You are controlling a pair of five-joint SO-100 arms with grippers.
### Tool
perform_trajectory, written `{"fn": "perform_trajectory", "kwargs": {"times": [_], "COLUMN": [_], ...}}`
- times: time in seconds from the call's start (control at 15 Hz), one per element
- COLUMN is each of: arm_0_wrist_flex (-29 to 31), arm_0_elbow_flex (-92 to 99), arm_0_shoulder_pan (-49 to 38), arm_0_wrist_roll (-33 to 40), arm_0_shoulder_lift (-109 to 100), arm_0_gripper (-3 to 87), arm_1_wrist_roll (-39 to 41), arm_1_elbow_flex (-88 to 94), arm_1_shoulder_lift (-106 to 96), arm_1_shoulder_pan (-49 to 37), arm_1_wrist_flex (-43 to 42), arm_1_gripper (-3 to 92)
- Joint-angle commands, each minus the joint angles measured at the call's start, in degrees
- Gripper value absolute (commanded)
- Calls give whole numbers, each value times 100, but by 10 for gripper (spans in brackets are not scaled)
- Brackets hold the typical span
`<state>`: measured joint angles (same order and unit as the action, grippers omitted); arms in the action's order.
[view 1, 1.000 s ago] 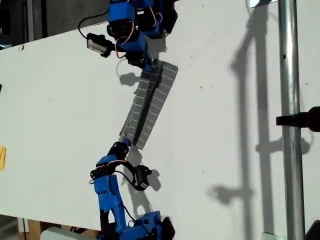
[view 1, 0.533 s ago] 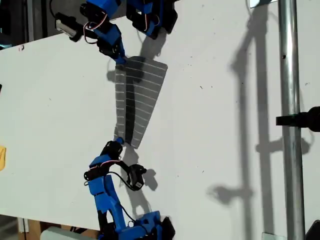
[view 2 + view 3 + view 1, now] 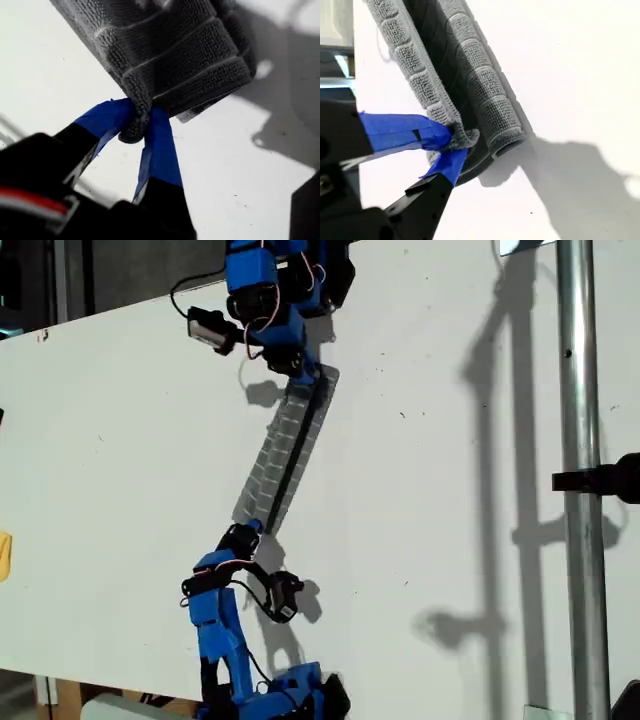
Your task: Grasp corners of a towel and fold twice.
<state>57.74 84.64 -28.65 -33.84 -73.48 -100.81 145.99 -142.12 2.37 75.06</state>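
Observation:
The grey striped towel [image 3: 290, 445] hangs as a narrow, lengthwise-bunched strip between two blue arms in the exterior view. One arm's gripper [image 3: 300, 375] holds its upper end and the other arm's gripper [image 3: 248, 528] holds its lower end. The wrist views do not show which arm is which. My first gripper [image 3: 141, 120] is shut on a rounded corner [image 3: 132, 131], with the cloth [image 3: 170, 55] bunched beyond it. My second gripper [image 3: 456, 143] is shut on another corner [image 3: 468, 137], and the towel [image 3: 470, 75] runs away from it in two rolled ridges with a dark valley between.
The white table [image 3: 450, 490] extends to the exterior view's right. A metal pole [image 3: 585, 480] with a black clamp [image 3: 600, 480] stands there and casts long shadows. The table's edge runs along the exterior view's upper left. A yellow object [image 3: 4, 555] sits at that view's left edge.
The upper arm swung back toward the exterior view's right. The towel went from a spread fan to a narrow slanted strip. The lower arm shifted slightly right. Both grips held.

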Motion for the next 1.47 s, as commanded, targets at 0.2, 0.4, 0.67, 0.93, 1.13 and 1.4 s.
{"fn": "perform_trajectory", "kwargs": {"times": [0.2,0.4,0.67,0.93,1.13,1.4], "arm_0_wrist_flex": [-44,79,721,1371,1134,272], "arm_0_elbow_flex": [202,26,-193,817,3015,6390], "arm_0_shoulder_pan": [132,79,-141,-88,272,1582], "arm_0_wrist_roll": [-325,-378,-404,-606,-976,-2628], "arm_0_shoulder_lift": [387,413,35,-2522,-5590,-9633], "arm_0_gripper": [-26,-15,354,380,310,191], "arm_1_wrist_roll": [-756,-571,-387,-1107,-2716,-4298], "arm_1_elbow_flex": [378,413,-229,-1802,-2364,-2250], "arm_1_shoulder_lift": [949,1222,835,642,-26,-448], "arm_1_shoulder_pan": [738,264,149,694,2188,4104], "arm_1_wrist_flex": [-1318,-1178,-53,2180,3261,2918], "arm_1_gripper": [-3,60,415,417,374,323]}}
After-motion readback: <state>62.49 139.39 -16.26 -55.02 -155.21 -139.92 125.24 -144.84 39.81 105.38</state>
